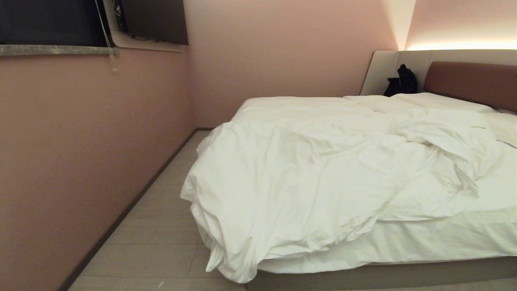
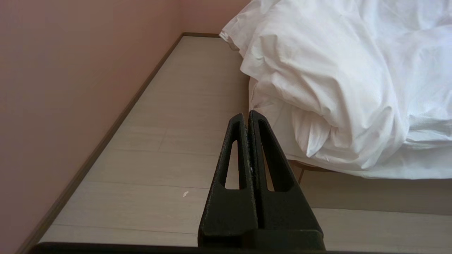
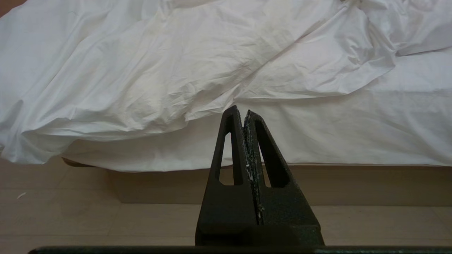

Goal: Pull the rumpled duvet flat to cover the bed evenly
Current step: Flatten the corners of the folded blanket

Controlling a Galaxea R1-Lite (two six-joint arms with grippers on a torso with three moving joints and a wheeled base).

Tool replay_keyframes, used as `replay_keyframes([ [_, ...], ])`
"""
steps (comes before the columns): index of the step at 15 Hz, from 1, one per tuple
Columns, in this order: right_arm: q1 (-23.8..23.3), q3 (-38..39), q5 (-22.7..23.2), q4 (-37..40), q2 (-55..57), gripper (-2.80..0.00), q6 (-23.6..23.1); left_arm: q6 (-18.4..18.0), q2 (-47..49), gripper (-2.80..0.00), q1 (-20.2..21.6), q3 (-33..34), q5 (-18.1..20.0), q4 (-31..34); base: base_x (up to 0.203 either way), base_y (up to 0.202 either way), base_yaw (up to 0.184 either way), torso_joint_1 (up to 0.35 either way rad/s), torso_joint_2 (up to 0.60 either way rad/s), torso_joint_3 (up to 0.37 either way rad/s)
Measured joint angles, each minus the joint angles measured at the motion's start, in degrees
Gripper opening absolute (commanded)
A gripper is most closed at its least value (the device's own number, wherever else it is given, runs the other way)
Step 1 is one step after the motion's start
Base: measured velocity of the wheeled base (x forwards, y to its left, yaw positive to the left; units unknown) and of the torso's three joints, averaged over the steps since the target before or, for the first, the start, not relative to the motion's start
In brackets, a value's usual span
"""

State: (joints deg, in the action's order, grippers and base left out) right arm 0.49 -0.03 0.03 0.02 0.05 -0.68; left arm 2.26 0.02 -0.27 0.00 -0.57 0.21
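Both grippers, left gripper [image 2: 246, 114] and right gripper [image 3: 240, 112], show pressed together only in wrist views; the duvet [image 1: 323, 169] lies bunched toward the bed's [image 1: 383, 273] foot corner, headboard [image 1: 472, 83] cut off.

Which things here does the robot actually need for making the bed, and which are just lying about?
Needed: the duvet, bunched toward the left; the bed; left gripper and right gripper, both shut, off the fabric.
Just there: black bag, headboard, floor.

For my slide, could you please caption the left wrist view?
Shut left claw poised above the floor, short of the rumpled duvet overhanging the bed corner.
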Motion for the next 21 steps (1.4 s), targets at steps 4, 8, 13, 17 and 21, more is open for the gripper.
replay_keyframes([
  [4, 0.02, 0.00, 0.05, 0.02, 0.00, -2.80, -0.02, 2.79, 0.05, -2.80, 0.00, -3.19, 0.87, 0.23, 0.000, 0.000, 0.000, 0.000, 0.00, 0.000],
  [8, 0.02, 0.00, 0.01, 0.02, 0.00, -2.80, 0.00, 16.54, 5.84, -2.80, -0.09, -18.74, 10.79, 9.30, 0.000, 0.000, 0.000, 0.000, 0.00, 0.000],
  [13, 0.02, 0.00, 0.02, 0.07, 0.00, -2.80, -0.02, 31.56, 27.61, -2.80, -0.35, -25.32, 27.54, 9.24, 0.000, 0.000, 0.000, 0.000, 0.00, 0.000],
  [17, 0.02, 0.00, 0.00, 0.07, 0.00, -2.80, -0.02, 33.52, 48.05, -2.80, -0.39, -26.56, 33.51, 5.58, 0.000, 0.000, 0.000, 0.000, 0.00, 0.000],
  [21, 0.02, 0.00, -0.01, 0.02, 0.00, -2.80, 0.00, 33.84, 68.97, -2.80, -0.39, -28.30, 34.08, -0.74, 0.000, 0.000, 0.000, 0.000, 0.00, 0.000],
])
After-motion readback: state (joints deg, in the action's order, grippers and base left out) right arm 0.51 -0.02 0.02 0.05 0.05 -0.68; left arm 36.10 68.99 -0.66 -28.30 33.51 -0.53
